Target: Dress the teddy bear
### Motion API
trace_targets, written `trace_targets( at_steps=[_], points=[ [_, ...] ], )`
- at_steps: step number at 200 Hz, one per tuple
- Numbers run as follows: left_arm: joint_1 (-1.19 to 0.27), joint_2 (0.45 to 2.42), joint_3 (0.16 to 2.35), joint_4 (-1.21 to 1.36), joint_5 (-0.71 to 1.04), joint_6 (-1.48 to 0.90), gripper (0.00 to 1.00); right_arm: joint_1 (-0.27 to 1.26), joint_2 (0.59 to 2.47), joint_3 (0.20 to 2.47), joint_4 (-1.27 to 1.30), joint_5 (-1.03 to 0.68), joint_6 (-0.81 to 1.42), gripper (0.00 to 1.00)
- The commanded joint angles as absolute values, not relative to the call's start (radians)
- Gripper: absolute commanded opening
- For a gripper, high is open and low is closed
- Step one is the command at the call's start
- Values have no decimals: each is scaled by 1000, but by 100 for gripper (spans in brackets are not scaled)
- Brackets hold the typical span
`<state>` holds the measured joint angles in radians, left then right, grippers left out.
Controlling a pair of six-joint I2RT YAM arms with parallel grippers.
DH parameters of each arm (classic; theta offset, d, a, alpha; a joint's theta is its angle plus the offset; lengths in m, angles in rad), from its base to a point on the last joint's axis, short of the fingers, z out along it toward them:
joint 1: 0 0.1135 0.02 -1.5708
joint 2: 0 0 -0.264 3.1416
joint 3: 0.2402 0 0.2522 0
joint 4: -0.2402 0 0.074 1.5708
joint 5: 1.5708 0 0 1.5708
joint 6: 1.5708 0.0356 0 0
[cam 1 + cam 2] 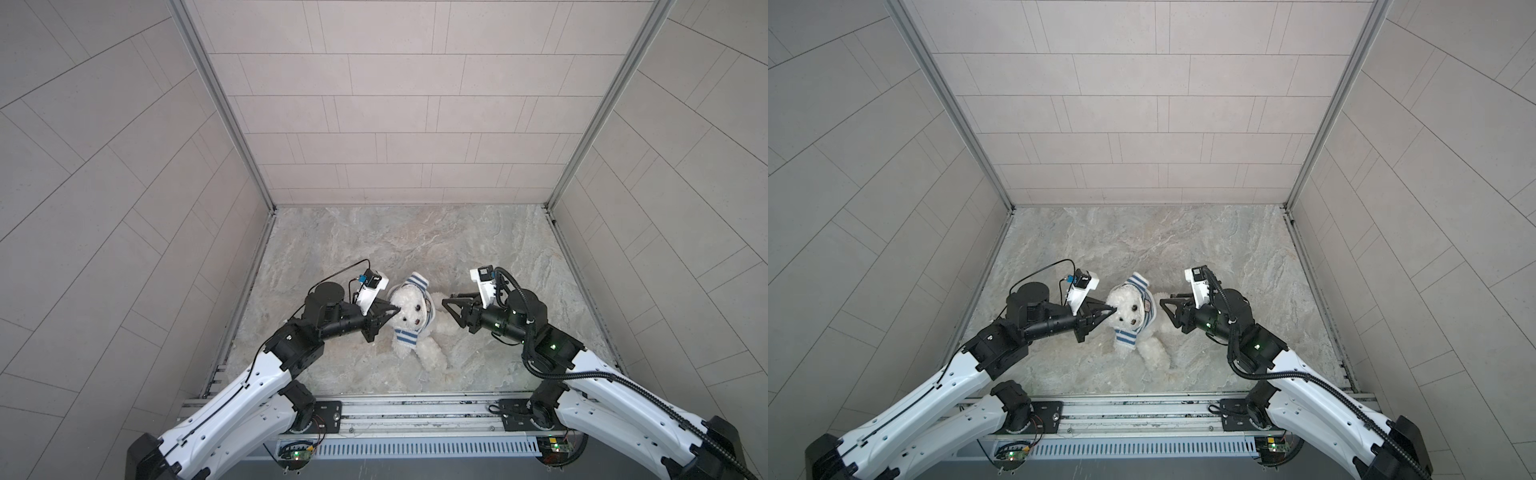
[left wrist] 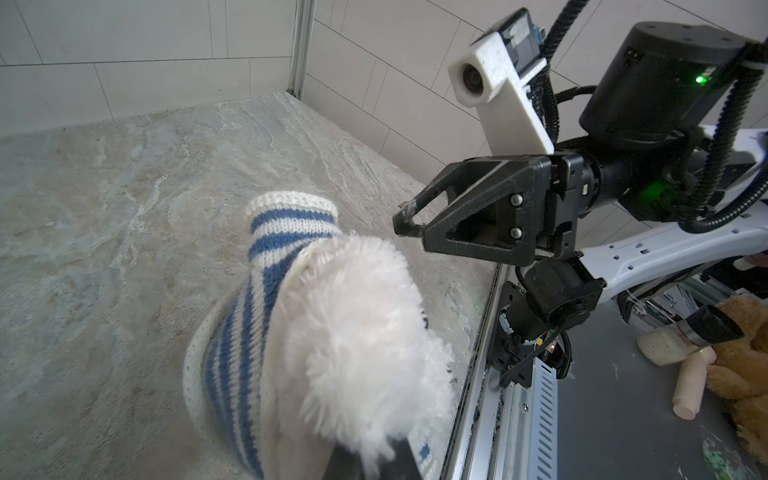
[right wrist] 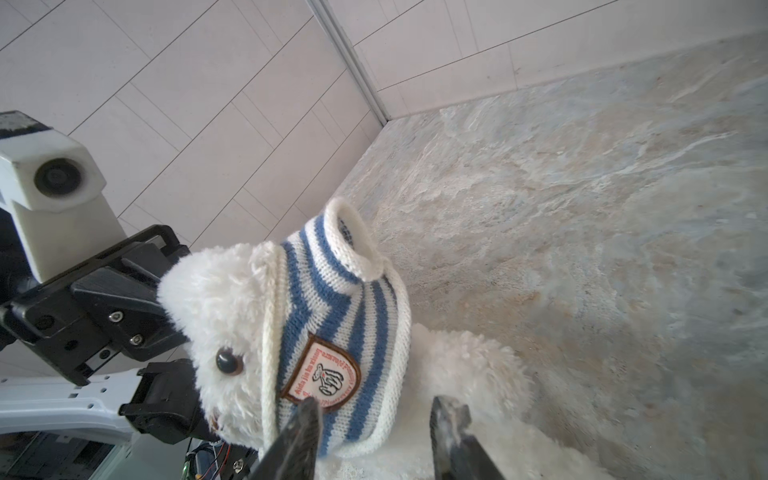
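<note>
The teddy bear [image 1: 409, 316] [image 1: 1129, 313], white and fluffy, sits in the middle of the marble floor in both top views. A blue-and-white striped shirt [image 3: 332, 299] wraps the back and side of its head like a hood, with its badge [image 3: 322, 378] beside the eye. One sleeve [image 1: 417, 282] sticks up and another [image 1: 405, 337] hangs under the chin. My left gripper [image 1: 395, 310] [image 2: 374, 457] is shut on fur at the side of the bear's head. My right gripper [image 1: 446, 300] [image 3: 376, 411] stands open just off the shirt, nothing between its fingers.
Tiled walls [image 1: 124, 208] enclose the floor on three sides, and a metal rail [image 1: 415, 411] runs along the front edge. Beyond the rail, in the left wrist view, lie a brown plush toy [image 2: 744, 374] and a pale wooden peg [image 2: 690, 390].
</note>
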<state>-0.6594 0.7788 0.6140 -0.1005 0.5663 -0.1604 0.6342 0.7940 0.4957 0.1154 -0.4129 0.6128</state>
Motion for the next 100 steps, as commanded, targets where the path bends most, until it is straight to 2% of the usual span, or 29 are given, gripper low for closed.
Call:
trace_targets(
  at_steps=[1,30,100],
  points=[
    [-667,789,663,-77,610,-117,0,595,842,532,235,-561,616,47],
    [-674,801,678,-98,610,-106,0,538,928,564,380,-635,679,48],
    [-676,814,681,-87,607,-104,0,535,1109,698,444,-677,679,47]
  ],
)
